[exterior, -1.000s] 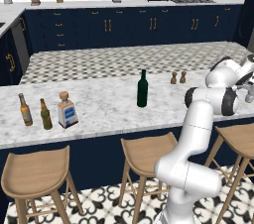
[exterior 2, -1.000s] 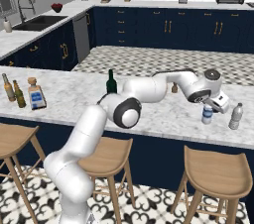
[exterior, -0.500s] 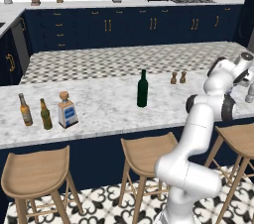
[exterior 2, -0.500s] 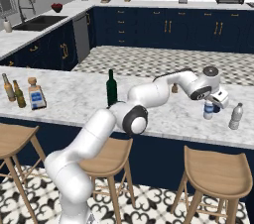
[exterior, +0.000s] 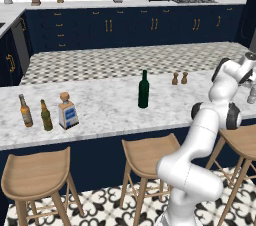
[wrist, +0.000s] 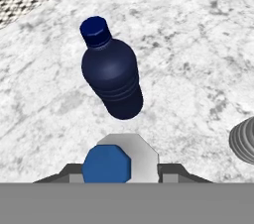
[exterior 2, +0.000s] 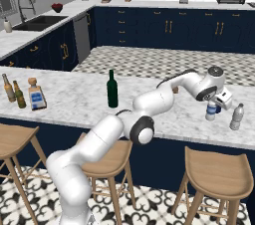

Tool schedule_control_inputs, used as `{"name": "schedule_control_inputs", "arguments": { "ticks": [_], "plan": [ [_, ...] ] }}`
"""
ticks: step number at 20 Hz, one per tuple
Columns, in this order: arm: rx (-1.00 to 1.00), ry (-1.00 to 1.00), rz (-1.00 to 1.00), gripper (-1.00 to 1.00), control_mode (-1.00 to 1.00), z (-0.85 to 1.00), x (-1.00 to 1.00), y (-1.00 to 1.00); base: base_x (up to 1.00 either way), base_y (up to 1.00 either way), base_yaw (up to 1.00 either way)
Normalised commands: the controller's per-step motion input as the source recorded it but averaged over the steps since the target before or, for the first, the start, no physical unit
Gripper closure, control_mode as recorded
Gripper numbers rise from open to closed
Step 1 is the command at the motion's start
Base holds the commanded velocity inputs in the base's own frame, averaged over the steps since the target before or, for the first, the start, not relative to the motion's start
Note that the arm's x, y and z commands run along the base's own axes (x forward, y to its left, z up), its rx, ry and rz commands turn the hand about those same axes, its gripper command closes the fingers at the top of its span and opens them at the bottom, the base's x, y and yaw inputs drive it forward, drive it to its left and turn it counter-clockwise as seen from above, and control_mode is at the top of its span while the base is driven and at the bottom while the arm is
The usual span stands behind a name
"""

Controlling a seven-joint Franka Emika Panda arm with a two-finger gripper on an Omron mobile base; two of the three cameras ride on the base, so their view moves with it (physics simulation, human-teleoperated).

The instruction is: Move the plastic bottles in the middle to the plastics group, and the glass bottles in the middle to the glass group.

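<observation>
Pincer [exterior 2: 222, 100] is sitting at the far right of the surface [exterior 2: 79, 97], over the plastics group. In the hand view its tips [wrist: 74, 171] are flanking a blue-and-white object [wrist: 115, 161] low between them, probably the water bottle seen from above. Can't tell if they're clamping it or just straddling it.

Navy bottle [wrist: 110, 72] is standing just ahead of the tips. Grey bottle [exterior 2: 237, 116] is just beside, its ribbed edge showing at the right of the hand view.

Risks:
- Hand is crowding the group. Any sideways drift while backing off is likely tipping the navy bottle or the grey one.
- If the tips are dragging on the bottle, lifting is pulling it over.

Wine bottle [exterior: 143, 89] is waiting mid-surface, well apart from both groups. Square bottle [exterior: 67, 111] is already just beside the beer bottles [exterior: 36, 112] at the left end.

Labels: blue on the square bottle, yellowish on the beers. No writing is resolving.
</observation>
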Motion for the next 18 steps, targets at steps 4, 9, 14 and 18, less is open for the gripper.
{"name": "schedule_control_inputs", "arguments": {
  "ticks": [4, 9, 14, 18],
  "plan": [
    [0.0, 0.0, 0.0, 1.0, -1.0, -0.15, 0.0, 0.0, 0.0, 0.0, 0.0],
    [0.0, 0.0, 0.0, -1.0, -1.0, 0.0, 0.0, 0.0, 0.0, 0.0, 0.0],
    [0.0, 0.0, 0.0, -1.0, -1.0, 0.0, 0.0, 0.0, 0.0, 0.0, 0.0],
    [0.0, 0.0, 0.0, -1.0, -1.0, 0.0, 0.0, 0.0, 0.0, 0.0, 0.0]
  ]
}}
